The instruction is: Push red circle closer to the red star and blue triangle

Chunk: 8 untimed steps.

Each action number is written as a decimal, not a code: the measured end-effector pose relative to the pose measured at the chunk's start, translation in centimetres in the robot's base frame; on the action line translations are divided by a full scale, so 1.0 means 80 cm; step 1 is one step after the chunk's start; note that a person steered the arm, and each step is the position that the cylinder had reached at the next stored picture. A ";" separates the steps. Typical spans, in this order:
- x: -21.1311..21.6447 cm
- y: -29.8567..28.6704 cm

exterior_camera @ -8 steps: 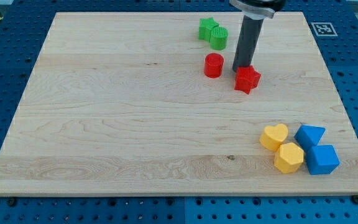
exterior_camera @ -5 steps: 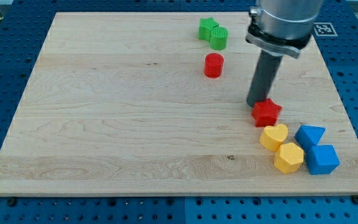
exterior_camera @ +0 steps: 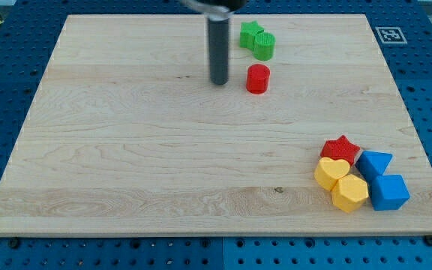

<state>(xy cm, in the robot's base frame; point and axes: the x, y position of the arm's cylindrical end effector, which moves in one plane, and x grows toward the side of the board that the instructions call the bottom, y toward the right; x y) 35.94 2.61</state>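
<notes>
The red circle (exterior_camera: 258,78) stands on the wooden board (exterior_camera: 126,142) in the upper middle of the view. My tip (exterior_camera: 218,82) rests on the board just to the left of it, a small gap apart. The red star (exterior_camera: 341,148) lies at the lower right, touching the yellow heart (exterior_camera: 331,172) and next to the blue triangle (exterior_camera: 373,163).
A green star (exterior_camera: 250,33) and a green cylinder (exterior_camera: 264,46) sit together just above the red circle. A yellow hexagon (exterior_camera: 349,193) and a blue cube (exterior_camera: 389,192) complete the lower-right cluster.
The red star was pushed down and right into the yellow and blue cluster. My tip then moved away up and left, to the left side of the red circle.
</notes>
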 end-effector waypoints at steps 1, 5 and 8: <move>0.006 0.053; 0.065 0.136; 0.112 0.177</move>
